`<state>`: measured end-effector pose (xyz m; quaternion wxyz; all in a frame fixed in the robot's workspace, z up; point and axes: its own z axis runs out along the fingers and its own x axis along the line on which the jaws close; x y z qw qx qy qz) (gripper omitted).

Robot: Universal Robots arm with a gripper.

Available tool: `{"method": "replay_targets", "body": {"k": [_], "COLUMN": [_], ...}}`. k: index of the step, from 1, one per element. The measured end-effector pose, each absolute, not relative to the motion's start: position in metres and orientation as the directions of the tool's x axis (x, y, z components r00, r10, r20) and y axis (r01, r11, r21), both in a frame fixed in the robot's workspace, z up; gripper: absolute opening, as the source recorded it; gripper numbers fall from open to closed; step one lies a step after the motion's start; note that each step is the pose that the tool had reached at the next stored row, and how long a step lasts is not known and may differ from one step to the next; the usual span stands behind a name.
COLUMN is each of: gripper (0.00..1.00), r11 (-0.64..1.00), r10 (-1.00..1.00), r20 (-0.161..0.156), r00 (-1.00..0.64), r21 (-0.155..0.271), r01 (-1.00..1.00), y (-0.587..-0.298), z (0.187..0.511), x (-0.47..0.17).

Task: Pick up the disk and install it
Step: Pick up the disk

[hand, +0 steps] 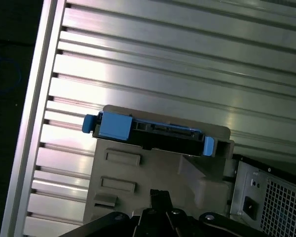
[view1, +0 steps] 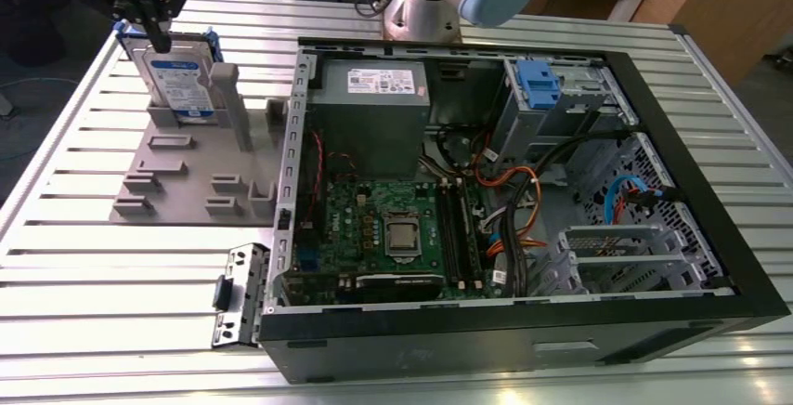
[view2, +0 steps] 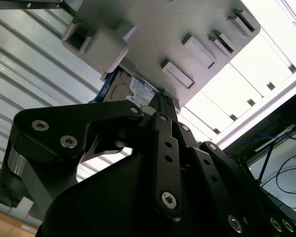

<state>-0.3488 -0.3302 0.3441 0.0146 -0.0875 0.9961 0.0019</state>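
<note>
The disk (view1: 177,80) stands on edge in a slot of the grey holder plate (view1: 174,173) at the exterior view's upper left, silver with a white-and-blue label and a blue frame. My gripper (view1: 158,38) hangs right over its top edge, black fingers drawn together to a point, shut with nothing between them. In the first wrist view the disk's (hand: 148,132) blue-framed top edge lies beyond the gripper (hand: 159,195), apart from it. In the second wrist view the gripper (view2: 158,98) reaches toward the disk's label (view2: 138,89) under the holder plate (view2: 177,34).
An open computer case (view1: 694,173) lies on the slatted metal table (view1: 74,266) to the exterior view's right of the holder. Inside are a grey power supply box (view1: 370,98), a motherboard (view1: 384,228), cables and a drive cage with a blue clip (view1: 539,80). The arm's base (view1: 428,6) stands behind the case.
</note>
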Motion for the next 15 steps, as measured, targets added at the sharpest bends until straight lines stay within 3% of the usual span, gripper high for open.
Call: {"method": "replay_targets", "body": {"k": [15], "gripper": [0.10], "r11": [0.965], "r10": [-0.263], "r20": [-0.029], "r00": [-0.964], "r21": [0.001], "r01": [-0.263], "y": [-0.3302], "z": [0.3442], "x": [-0.3489]}}
